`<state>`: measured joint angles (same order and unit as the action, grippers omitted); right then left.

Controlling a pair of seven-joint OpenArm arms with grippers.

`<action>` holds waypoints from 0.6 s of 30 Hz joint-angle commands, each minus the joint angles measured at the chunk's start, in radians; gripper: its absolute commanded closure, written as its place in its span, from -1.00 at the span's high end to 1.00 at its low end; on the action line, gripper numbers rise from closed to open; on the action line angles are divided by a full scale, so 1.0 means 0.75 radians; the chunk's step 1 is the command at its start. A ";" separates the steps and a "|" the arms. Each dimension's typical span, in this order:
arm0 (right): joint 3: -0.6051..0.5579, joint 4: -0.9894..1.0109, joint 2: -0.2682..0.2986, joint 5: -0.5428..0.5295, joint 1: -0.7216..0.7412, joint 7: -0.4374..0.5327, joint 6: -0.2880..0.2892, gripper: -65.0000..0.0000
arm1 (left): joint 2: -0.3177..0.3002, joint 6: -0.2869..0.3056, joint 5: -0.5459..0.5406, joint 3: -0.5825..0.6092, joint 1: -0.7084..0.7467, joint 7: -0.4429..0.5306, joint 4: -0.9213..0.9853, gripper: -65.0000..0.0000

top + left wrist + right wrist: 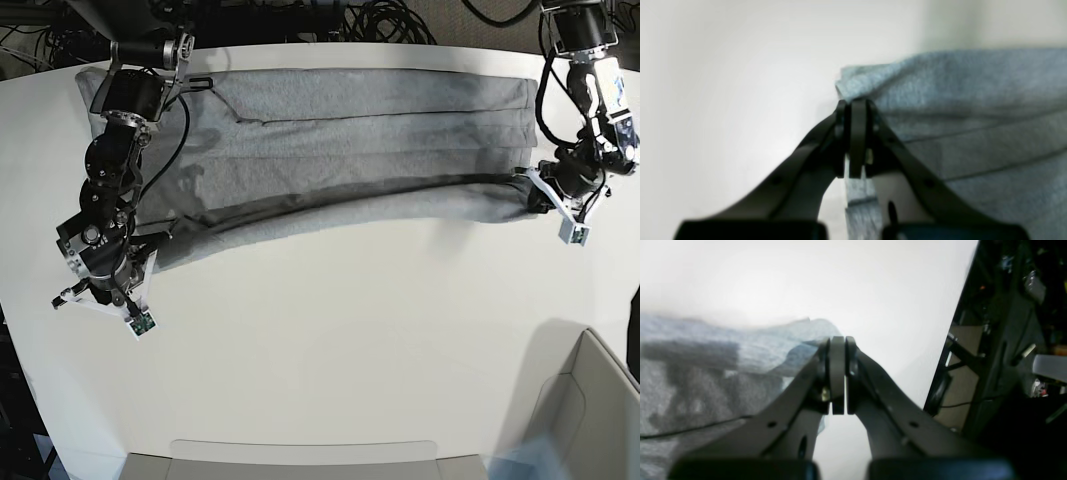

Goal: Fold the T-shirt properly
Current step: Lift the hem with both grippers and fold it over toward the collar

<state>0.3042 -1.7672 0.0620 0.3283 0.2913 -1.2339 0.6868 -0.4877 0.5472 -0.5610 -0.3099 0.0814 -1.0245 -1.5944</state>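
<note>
In the base view, at nine o'clock, the right arm's fingers [128, 268] are clenched on one end of the T-shirt [360, 130]. The shirt lies as a long grey band from ten o'clock to two o'clock across the far half of the white surface [330, 340], its near edge lifted and turned over along its length. At three o'clock, the left arm's fingers [533, 192] pinch the other end. I judge a lengthwise fold under way, with the crosswise folds left. The surface is bare nearer in; a pale bin [590, 420] sits at five o'clock, and cables [370, 20] crowd twelve o'clock.
</note>
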 commanded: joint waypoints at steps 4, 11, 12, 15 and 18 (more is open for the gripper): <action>0.000 -0.085 0.017 0.009 -0.037 -0.046 0.015 -1.00 | -0.026 -0.002 -0.008 -0.011 0.044 0.017 -0.079 -1.00; 0.005 -0.206 0.017 0.005 -0.187 -0.062 0.015 -1.00 | -0.026 -0.002 -0.008 -0.013 0.103 0.017 -0.085 -1.00; 0.005 -0.216 0.017 0.003 -0.207 -0.062 0.015 -1.00 | -0.026 -0.002 -0.008 -0.013 0.103 0.017 -0.085 -1.00; 0.007 -0.227 0.017 0.003 -0.252 -0.062 0.015 -1.00 | -0.026 -0.002 -0.008 -0.013 0.138 0.017 -0.085 -1.00; 0.009 -0.247 0.019 0.003 -0.293 -0.062 0.015 -1.00 | -0.026 -0.002 -0.008 -0.013 0.152 0.017 -0.087 -1.00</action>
<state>0.3058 -1.9312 0.0666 0.3279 0.0570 -1.2827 0.6868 -0.4873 0.5472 -0.5606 -0.3103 0.2058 -1.0248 -1.6421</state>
